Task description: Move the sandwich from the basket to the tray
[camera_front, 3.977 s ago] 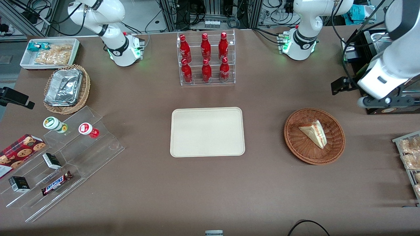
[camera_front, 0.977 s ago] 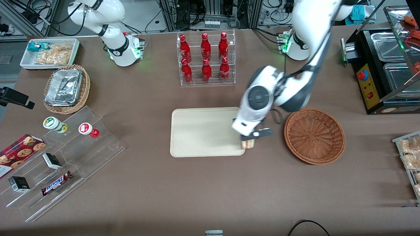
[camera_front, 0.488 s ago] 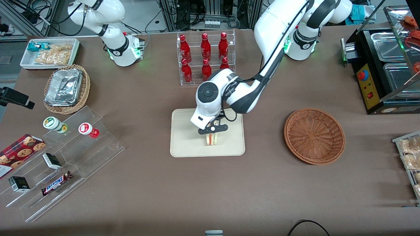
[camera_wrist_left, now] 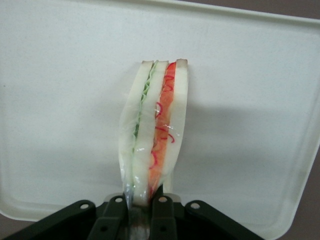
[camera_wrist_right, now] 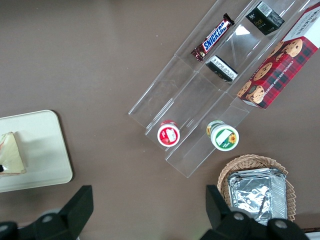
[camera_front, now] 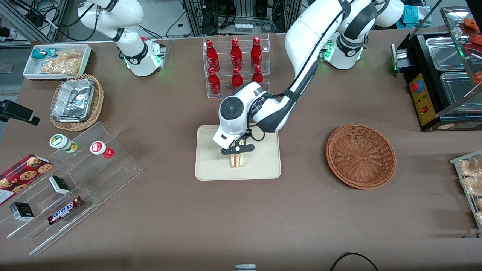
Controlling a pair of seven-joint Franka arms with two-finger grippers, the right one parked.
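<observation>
End effector (camera_front: 236,151) clamped on upright sandwich (camera_wrist_left: 154,132) over the tray (camera_front: 211,165), woven basket (camera_front: 360,156) well apart on the tabletop (camera_front: 301,210)

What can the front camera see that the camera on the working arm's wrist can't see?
The front view, but not the left wrist view, shows the empty basket, the rack of red bottles, the snack shelves and the white arm reaching over. Only the left wrist view shows the sandwich's green and red layers close up, and the gripper's fingers pinching its narrow end. Both show the sandwich held on edge by the gripper over the cream tray.
</observation>
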